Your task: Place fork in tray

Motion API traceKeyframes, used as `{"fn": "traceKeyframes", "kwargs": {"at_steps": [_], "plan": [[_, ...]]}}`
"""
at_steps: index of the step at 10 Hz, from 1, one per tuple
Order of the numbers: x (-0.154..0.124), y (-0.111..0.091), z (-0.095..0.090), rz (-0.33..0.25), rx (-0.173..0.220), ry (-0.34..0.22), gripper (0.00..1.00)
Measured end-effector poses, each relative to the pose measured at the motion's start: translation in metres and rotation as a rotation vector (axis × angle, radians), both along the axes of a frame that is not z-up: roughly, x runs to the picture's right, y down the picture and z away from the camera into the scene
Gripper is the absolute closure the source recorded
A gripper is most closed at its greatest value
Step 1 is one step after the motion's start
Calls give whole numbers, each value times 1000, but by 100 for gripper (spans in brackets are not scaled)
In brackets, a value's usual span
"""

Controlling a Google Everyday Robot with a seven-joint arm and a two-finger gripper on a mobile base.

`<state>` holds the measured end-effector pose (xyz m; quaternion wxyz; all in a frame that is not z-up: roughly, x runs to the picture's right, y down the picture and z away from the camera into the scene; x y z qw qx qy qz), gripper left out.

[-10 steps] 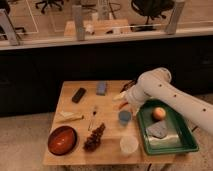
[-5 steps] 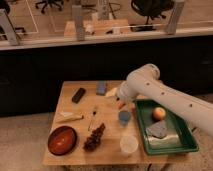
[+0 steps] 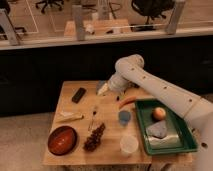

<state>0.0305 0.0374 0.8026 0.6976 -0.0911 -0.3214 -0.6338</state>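
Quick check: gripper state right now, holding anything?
Gripper: open or shut cannot be told. It hangs over the back of the table. It is not holding the fork, which lies on the table.

Hand (image 3: 103, 89) above the table's (image 3: 107, 147) far side, fork (image 3: 93, 116) on the wood, left of tray (image 3: 167, 149).

The gripper (image 3: 103, 89) hangs over the back middle of the table (image 3: 75, 150), in front of a blue thing (image 3: 101, 83) that it mostly hides. The arm (image 3: 165, 92) leaves the view at the right edge, so its base is unseen, and it covers the tray's (image 3: 141, 131) far right corner. The fork (image 3: 93, 115) is too thin for its tines to be made out. One end of the orange thing (image 3: 127, 102) is at the tray's back left corner.
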Motion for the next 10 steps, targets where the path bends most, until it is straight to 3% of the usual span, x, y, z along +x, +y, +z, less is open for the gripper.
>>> {"fn": "traceKeyframes", "kwargs": {"at_steps": [5,10], "plan": [[-2,2,9,-10,-29,-33,20],[-31,14,38,-19,-33,-38,20]]}}
